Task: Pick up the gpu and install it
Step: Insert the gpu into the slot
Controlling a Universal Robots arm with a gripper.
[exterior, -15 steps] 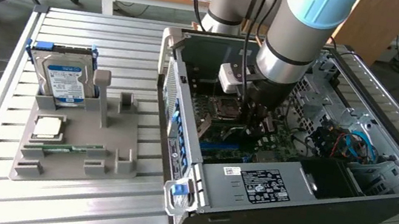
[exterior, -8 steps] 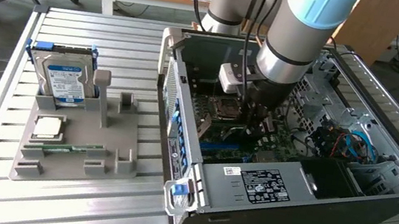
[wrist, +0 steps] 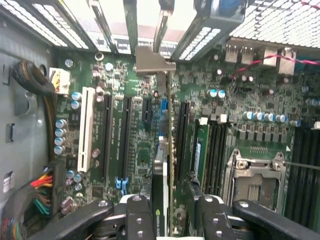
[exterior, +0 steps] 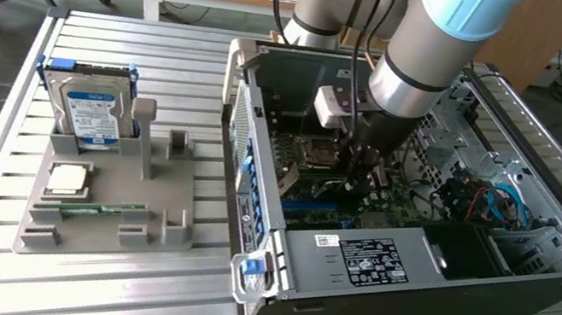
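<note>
The gpu (wrist: 169, 150) appears edge-on in the wrist view as a thin card, with its metal bracket (wrist: 152, 62) toward the case's rear wall. My gripper (wrist: 170, 215) is part open around it, one black finger (wrist: 137, 217) on each side. The card stands upright over the expansion slots (wrist: 125, 135) of the green motherboard (wrist: 200, 85), in line with a slot. Whether it sits in the slot I cannot tell. In the exterior view my gripper (exterior: 363, 172) reaches down into the open computer case (exterior: 412, 267), above the motherboard (exterior: 331, 201).
A grey holder (exterior: 110, 205) on the slatted table at the exterior view's left carries a silver hard drive (exterior: 92, 111), a processor chip (exterior: 66, 179) and a green memory stick (exterior: 92, 209). Cable bundles (wrist: 30, 195) and the processor socket (wrist: 255, 180) flank the card inside the case.
</note>
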